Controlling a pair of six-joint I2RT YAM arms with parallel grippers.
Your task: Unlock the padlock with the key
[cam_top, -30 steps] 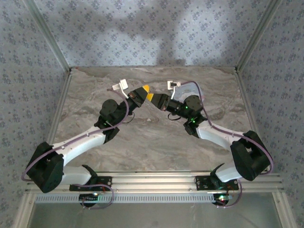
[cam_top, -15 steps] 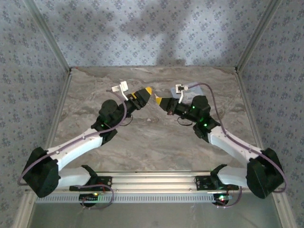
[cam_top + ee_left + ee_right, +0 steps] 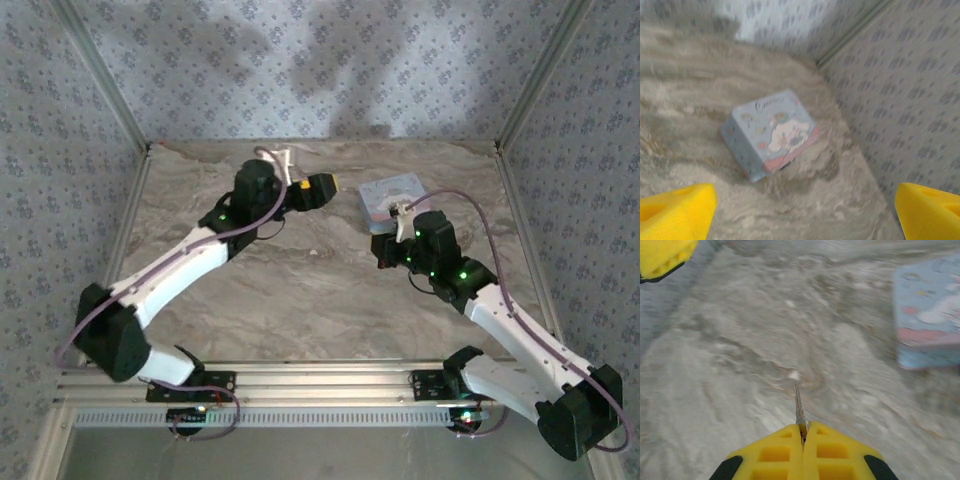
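My right gripper (image 3: 802, 432) is shut on a thin silvery key (image 3: 799, 407), whose blade sticks out forward over the marble table (image 3: 740, 390). From above, the right gripper (image 3: 384, 250) sits just near of the light-blue cartoon tin. My left gripper (image 3: 805, 212) is open wide, its yellow fingers (image 3: 675, 210) at the frame's bottom corners with nothing between them. Seen from above, the left gripper (image 3: 325, 185) hovers near the far edge, facing the tin. The padlock is out of view.
The light-blue cartoon tin (image 3: 392, 200) lies at the back right of the table; it also shows as the tin (image 3: 770, 132) and the tin (image 3: 930, 315) in the wrist views. Patterned walls (image 3: 320, 60) and metal frame posts (image 3: 520, 100) enclose the table.
The two grippers, tip to tip at the table's middle back a second ago, have parted. The left gripper turned and opened almost in place; the right pulled back right and nearer with the key.
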